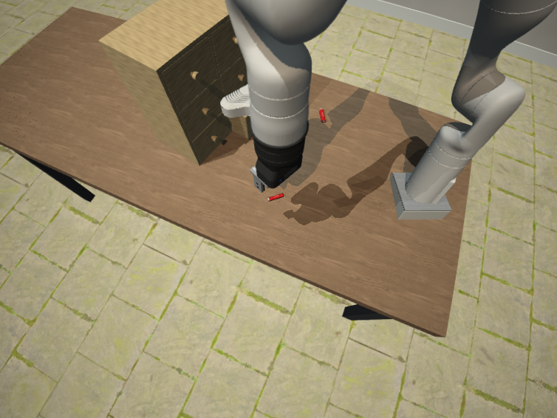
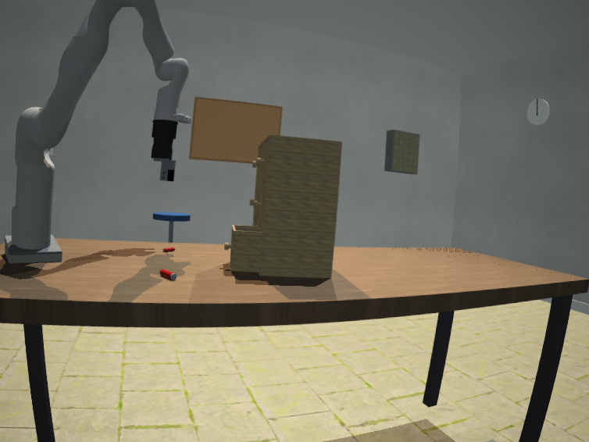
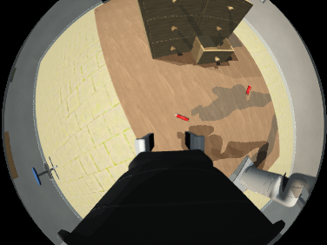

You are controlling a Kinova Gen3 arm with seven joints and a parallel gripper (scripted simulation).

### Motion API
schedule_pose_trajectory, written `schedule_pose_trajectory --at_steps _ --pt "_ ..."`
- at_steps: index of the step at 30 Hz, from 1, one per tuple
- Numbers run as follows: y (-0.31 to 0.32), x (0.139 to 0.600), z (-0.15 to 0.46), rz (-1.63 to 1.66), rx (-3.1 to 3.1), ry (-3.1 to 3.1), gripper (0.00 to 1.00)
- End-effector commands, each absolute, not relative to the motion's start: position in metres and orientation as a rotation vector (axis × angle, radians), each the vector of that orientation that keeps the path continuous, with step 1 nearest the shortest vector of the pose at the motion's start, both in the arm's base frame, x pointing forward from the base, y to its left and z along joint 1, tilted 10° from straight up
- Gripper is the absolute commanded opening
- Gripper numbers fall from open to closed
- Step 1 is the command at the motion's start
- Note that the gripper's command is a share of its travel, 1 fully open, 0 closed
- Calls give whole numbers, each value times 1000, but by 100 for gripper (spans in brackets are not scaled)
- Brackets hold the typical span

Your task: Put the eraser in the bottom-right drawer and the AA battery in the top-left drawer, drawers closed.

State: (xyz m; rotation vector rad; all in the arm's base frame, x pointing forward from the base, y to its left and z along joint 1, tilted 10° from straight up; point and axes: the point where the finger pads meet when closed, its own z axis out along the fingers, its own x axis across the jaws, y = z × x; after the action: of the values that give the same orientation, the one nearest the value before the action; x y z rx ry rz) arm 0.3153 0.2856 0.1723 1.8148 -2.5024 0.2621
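Observation:
The small chest stands upright on the table. Its bottom-row right drawer is pulled partly out; its contents cannot be made out. The other drawers look pushed in, including the top-row left drawer. One red battery-like cylinder lies on the table near the gripper in the top view. A similar one lies farther right. Which is AA is unclear. No eraser is visible. My gripper is open and empty, high above the table.
The arm's base stands on the table, opposite the chest's fronts. Round knobs stick out from the drawers. The arm hides part of the chest's front in the top view. A blue stool stands beyond the table.

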Motion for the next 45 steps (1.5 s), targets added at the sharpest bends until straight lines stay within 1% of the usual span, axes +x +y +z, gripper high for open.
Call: schedule_pose_trajectory --at_steps 1,18,45 --pt "286 314 175 259 1867 -2469 100" --pt "289 309 178 263 2063 -2303 100" --pt "290 309 178 268 2083 -2286 100"
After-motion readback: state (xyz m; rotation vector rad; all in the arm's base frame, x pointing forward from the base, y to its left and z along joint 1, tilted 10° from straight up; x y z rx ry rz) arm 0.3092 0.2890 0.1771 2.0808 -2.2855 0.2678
